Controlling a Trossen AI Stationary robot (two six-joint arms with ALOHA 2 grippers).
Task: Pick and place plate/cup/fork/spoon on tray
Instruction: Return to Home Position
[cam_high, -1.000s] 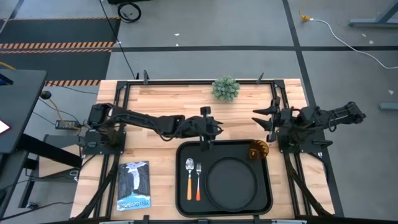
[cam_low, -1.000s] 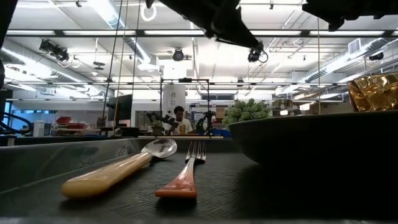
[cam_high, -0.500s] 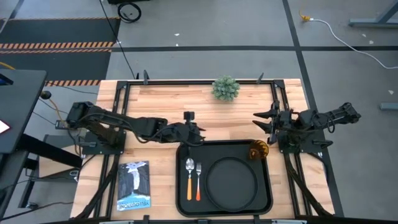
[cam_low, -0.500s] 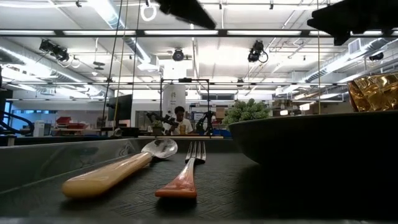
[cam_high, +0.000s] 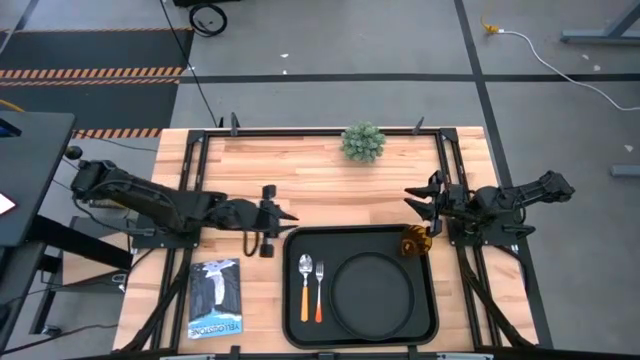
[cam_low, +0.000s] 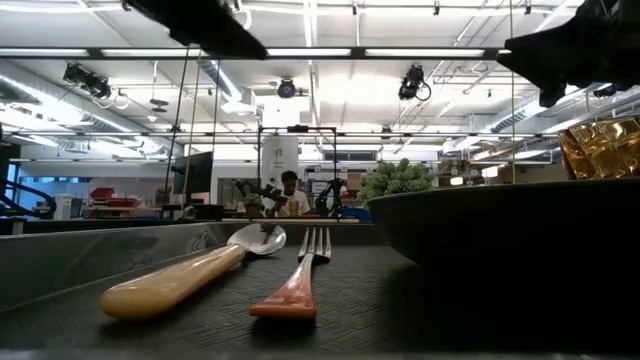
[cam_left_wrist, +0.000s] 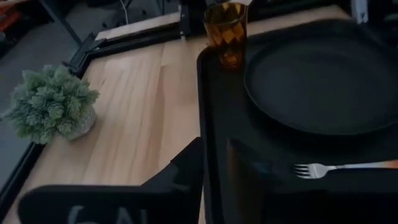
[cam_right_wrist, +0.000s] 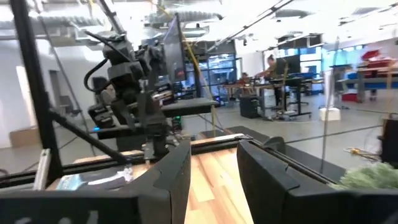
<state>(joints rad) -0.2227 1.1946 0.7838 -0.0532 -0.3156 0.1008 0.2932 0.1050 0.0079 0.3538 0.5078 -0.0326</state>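
Note:
The black tray (cam_high: 295, 320) lies at the table's near middle. On it the round black plate (cam_high: 372, 292) lies flat. The spoon (cam_high: 305, 280) and the fork (cam_high: 319, 285) lie side by side left of the plate, handles toward the near edge. The amber cup (cam_high: 415, 240) stands upright in the tray's far right corner. My left gripper (cam_high: 285, 215) is open and empty, above the table just left of the tray's far left corner. My right gripper (cam_high: 415, 200) is open and empty, above the table beyond the cup. The low view shows the spoon (cam_low: 190, 270), the fork (cam_low: 300, 275) and the plate (cam_low: 500, 225) close up.
A small green plant (cam_high: 363, 142) stands at the far edge's middle. A blue-and-black packet (cam_high: 215, 298) lies near the table's left, beside the tray. Bare wood lies between the tray and the plant. People show in the room beyond the table.
My left gripper has drawn back from over the tray's far edge toward the table's left edge, staying open and empty. The things on the tray have kept still.

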